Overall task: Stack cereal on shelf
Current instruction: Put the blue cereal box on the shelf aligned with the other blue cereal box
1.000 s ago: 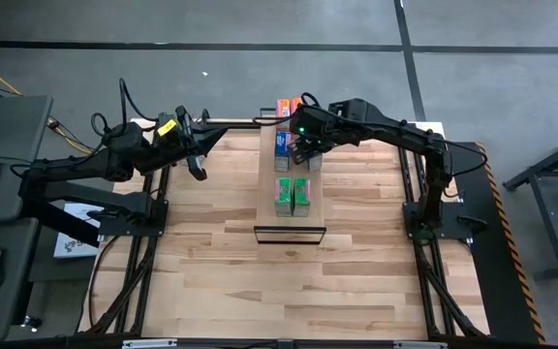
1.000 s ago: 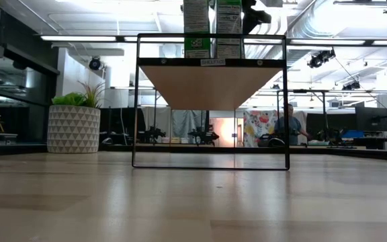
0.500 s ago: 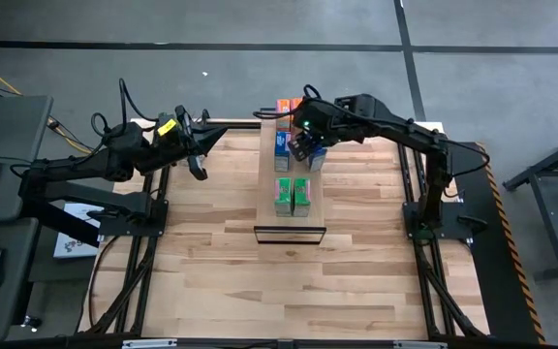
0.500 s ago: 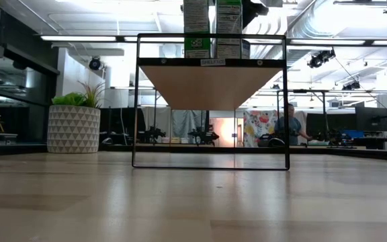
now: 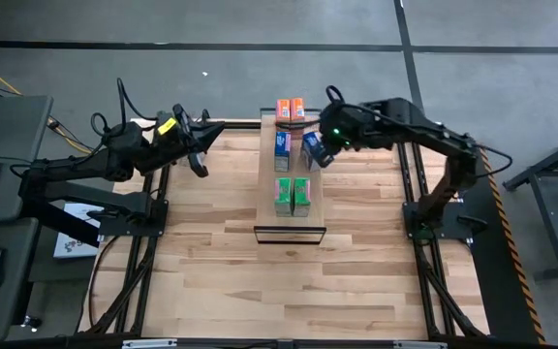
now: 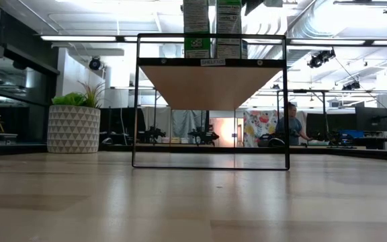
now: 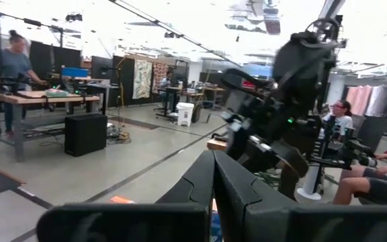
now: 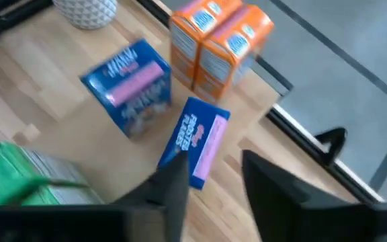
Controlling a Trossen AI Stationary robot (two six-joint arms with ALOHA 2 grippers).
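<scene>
Six boxes of cereal up on the shelf [image 5: 290,221], the long pale plank on its black frame running down the middle of the bench [image 5: 211,276] in the high view. Orange pair [image 5: 289,109] side by side and touching at the plank's upper end. Green pair [image 5: 293,194] likewise touching, lower down near the plank's lower end. Between those pairs, first blue box [image 5: 281,145] on the plank's left half, square to it. Second blue box [image 5: 313,151] just beside it on the right half, skewed and tilted, close to the shelf's right edge.

Right gripper [image 8: 212,168] just right of that skewed box, reaching in from the upper right of the high view. Jaws closing: seen from the right wrist, both dark fingers [image 8: 173,191] spread, with the tilted blue box just past their tips and nearer one finger, no grip on it. Cannot tell whether that finger touches the cardboard.

Left gripper [image 5: 198,157] well apart from the shelf, out over the bench's upper left edge, jaws clenched on nothing, the two fingers pressed flat together in the left wrist view.

From bench height, only the lower halves of the green pair atop the frame at the top centre, a potted plant [image 6: 74,124] at left, and a person [image 6: 289,125] far back in the room
</scene>
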